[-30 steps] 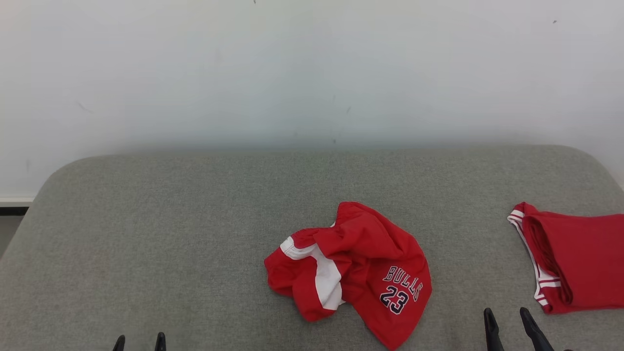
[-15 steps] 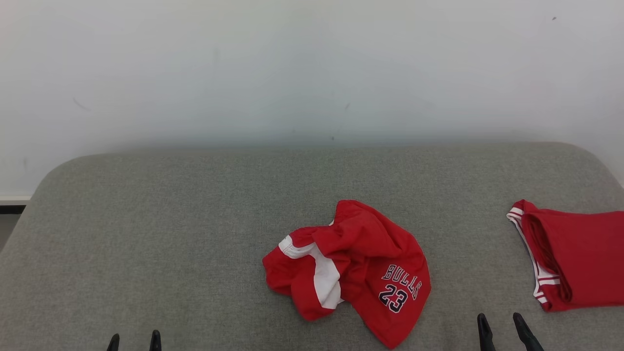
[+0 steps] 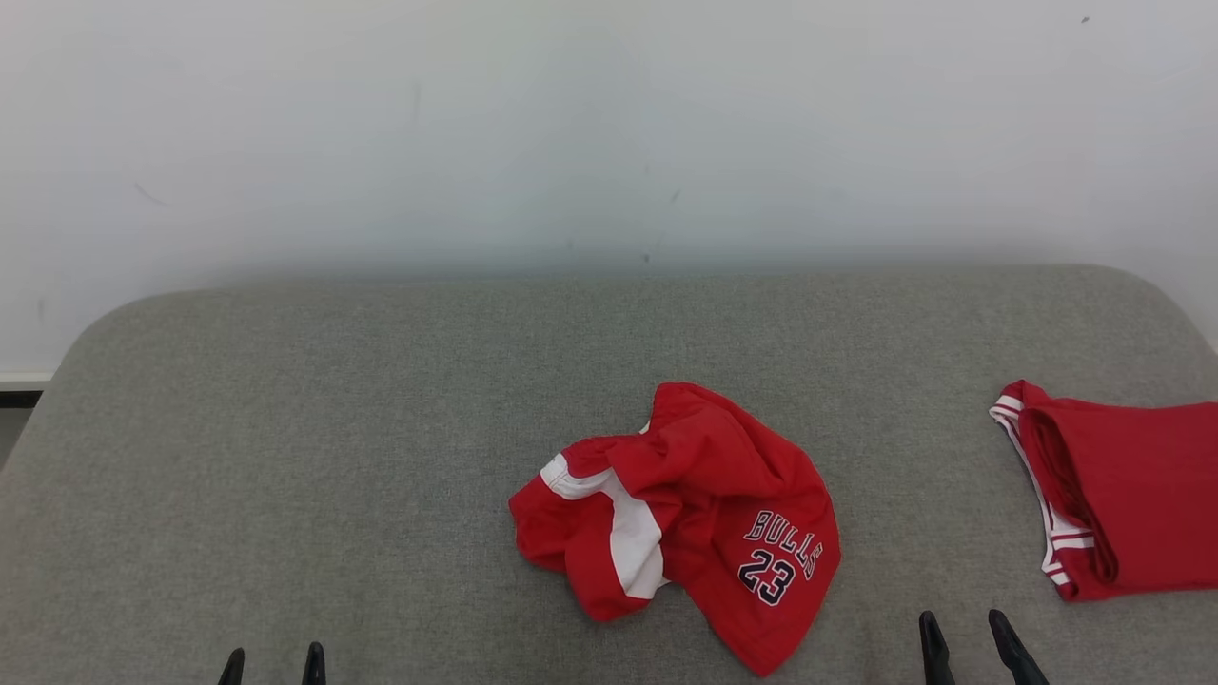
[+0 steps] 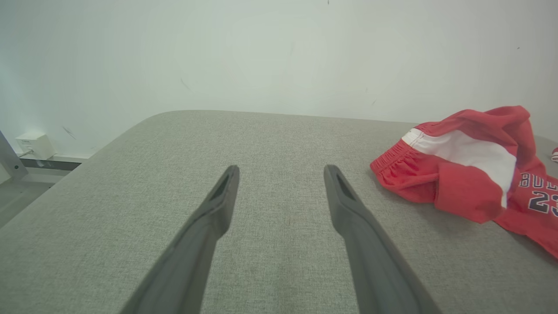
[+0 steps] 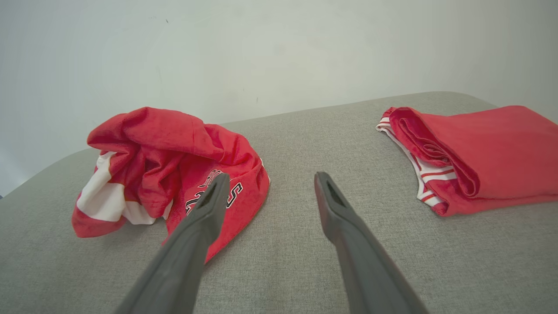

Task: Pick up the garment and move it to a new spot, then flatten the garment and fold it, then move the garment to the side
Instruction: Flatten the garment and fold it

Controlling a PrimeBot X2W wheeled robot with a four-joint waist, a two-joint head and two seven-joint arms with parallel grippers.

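Garment [image 3: 680,518], red shorts in a crumpled heap, lies middle-right near the bench's [image 3: 333,428] front edge in the head view, lettered "BULLS 23". The right gripper [image 3: 971,647] is nearer it than the left gripper [image 3: 271,666]. Left wrist view: jaws spread, empty, heap off to their right. Right wrist view: jaws spread, empty, heap just ahead-left, and a folded red garment [image 5: 479,152] to the right.

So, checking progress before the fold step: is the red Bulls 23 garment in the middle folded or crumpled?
Crumpled. The Bulls garment lies bunched in an uneven, wrinkled heap on the grey surface, neither flat nor squared.
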